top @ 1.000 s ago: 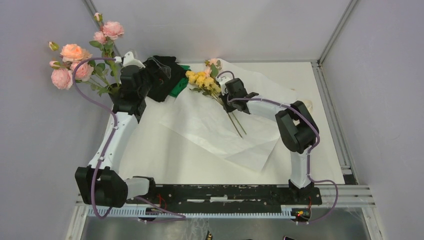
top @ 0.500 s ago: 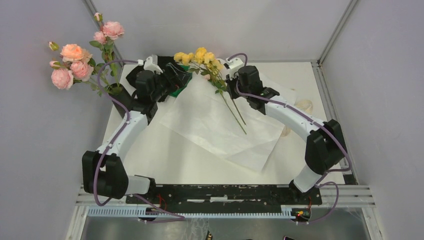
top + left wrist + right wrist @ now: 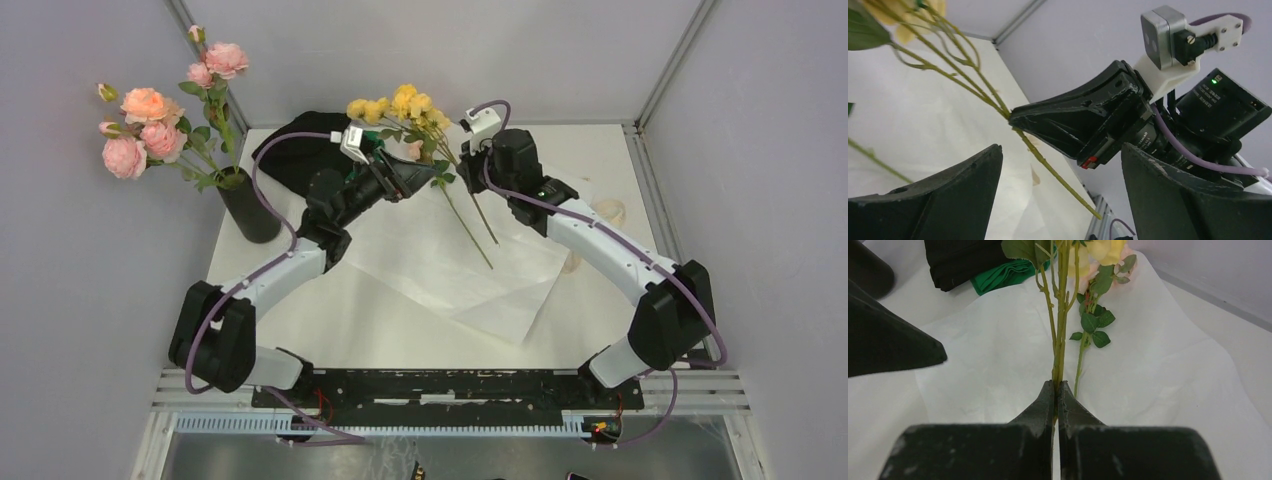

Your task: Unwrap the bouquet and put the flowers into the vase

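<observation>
Yellow roses (image 3: 398, 106): stems pinched in right gripper (image 3: 1057, 390), held above white paper (image 3: 430, 262).
Left gripper (image 3: 1060, 152): jaws apart, near the stems.
Black vase (image 3: 250, 212): rear left, pink roses (image 3: 150, 125) inside.

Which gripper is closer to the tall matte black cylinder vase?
Left. The left gripper hovers open mid-table, apart from the black vase; the right gripper, farther off, pinches yellow rose stems.

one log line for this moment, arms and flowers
right jaws: shut on yellow flowers stems, held above paper | left jaws: open, facing stems, not gripping | vase: pink roses in it, yellow ones not yet
</observation>
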`<state>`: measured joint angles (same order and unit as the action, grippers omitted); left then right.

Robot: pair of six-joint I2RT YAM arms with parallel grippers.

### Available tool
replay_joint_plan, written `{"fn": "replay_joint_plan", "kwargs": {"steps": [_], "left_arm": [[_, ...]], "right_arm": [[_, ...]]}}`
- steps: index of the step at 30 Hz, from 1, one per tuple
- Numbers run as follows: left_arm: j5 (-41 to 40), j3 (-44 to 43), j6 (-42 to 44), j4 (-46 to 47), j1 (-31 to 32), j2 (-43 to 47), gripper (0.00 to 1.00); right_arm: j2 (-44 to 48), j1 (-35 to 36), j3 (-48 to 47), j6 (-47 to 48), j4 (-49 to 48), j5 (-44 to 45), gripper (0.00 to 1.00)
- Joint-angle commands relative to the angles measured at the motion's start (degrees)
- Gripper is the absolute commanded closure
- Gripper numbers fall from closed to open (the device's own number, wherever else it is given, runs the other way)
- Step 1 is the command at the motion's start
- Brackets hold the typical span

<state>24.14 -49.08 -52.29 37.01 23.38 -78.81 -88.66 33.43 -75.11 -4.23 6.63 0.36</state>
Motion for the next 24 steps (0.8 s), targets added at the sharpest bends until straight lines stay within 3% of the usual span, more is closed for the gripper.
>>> {"fn": "replay_joint_plan", "kwargs": {"steps": [1,6,13,24], "left_arm": [[0.4,1.8,-7.0,16.3,3.9,-3.8,0.07],[1.0,0.6,-12.1,26.6,7.0,-9.7,0.07],[-1.0,0.3,-11.6,27.1,9.8,-11.9,0.07],[-8.9,3.8,-2.8,11.6,9.7,-1.2,0.07]], "right_arm": [[4.3,0.6,1.5,-1.0,-4.3,-2.9,1.00],[6.3,1.0,3.2,-0.8,-4.5,-3.0,1.00],[6.3,1.1,5.1,0.9,-3.4,-1.4,1.00],[4.6,1.0,21.7,-0.1,-11.2,2.5,1.00]]}}
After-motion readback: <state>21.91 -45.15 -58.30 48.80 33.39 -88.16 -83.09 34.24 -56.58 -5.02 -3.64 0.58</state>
